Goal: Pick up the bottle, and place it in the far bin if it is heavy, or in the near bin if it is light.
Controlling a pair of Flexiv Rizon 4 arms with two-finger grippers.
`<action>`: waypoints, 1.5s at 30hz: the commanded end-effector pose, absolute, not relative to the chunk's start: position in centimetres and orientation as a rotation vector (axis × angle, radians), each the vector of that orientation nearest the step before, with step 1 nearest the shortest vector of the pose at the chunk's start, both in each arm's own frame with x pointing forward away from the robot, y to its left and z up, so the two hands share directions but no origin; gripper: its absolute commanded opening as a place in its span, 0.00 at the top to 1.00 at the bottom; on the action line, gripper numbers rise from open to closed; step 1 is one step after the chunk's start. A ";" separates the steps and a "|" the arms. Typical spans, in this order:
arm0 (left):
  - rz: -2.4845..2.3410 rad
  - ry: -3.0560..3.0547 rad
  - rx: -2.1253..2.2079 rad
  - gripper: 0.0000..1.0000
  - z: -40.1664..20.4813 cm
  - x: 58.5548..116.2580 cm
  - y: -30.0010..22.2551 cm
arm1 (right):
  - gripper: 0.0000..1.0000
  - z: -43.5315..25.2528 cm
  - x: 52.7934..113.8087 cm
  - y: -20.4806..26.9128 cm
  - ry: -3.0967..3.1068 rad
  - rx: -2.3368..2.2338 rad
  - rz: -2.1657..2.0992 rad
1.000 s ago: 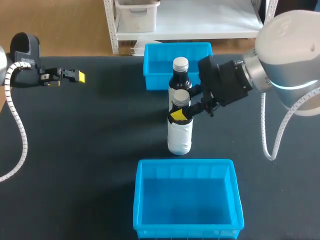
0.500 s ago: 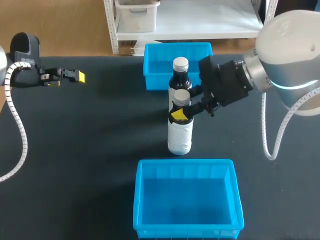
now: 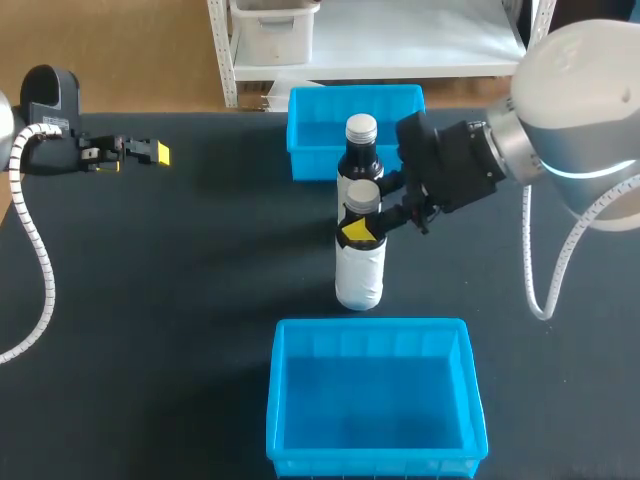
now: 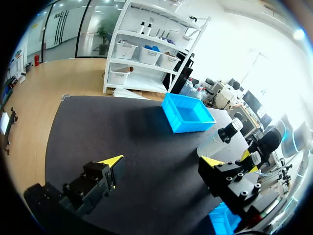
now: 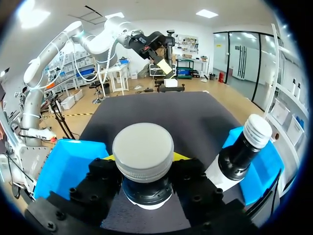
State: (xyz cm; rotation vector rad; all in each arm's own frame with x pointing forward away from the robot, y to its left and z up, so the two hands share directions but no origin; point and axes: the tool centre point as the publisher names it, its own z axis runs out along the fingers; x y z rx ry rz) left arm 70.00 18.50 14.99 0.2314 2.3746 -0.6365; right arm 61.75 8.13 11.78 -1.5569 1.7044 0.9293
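Bottle [image 3: 359,272] with a white label and a grey cap is caught at its dark neck by the right gripper [image 3: 365,226]: the two fingers have closed in on the neck from either side just under the cap, one yellow tip showing on the side that faces the head camera. In the right wrist view the cap fills the gap between the black finger blocks, with slivers of yellow peeking out on both sides of it. The bottle is upright, and its base looks to be on the black table [image 3: 180,290], though I cannot tell for sure that it is not a touch above it. The right arm comes in from the right side and reaches over to the middle.

Taking the far bin [image 3: 312,135] as the mark: the held bottle is on the bin's near side, a little apart from its front wall. A second bottle [image 3: 360,160], dark with a white label and a ribbed cap, stands upright between the held bottle and the far bin, just in front of the bin's front wall; whether it touches either I cannot tell. The near bin [image 3: 372,400], also blue, sits well apart from the far bin, on the robot's side of both bottles.

Well off to the left of the far bin hangs the left gripper [image 4: 164,159], fingers spread wide with nothing between them
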 end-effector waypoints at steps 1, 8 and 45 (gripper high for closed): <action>-0.637 2.375 0.231 0.00 15.0 70.0 18.5 | 1.00 12.0 61.7 8.2 1.702 -1.567 0.923; -0.637 2.375 0.231 0.00 15.0 70.0 18.5 | 1.00 13.5 61.7 7.9 1.699 -1.574 0.905; -0.637 2.375 0.231 0.00 15.0 70.0 18.5 | 1.00 17.2 63.3 -6.9 1.816 -1.434 0.769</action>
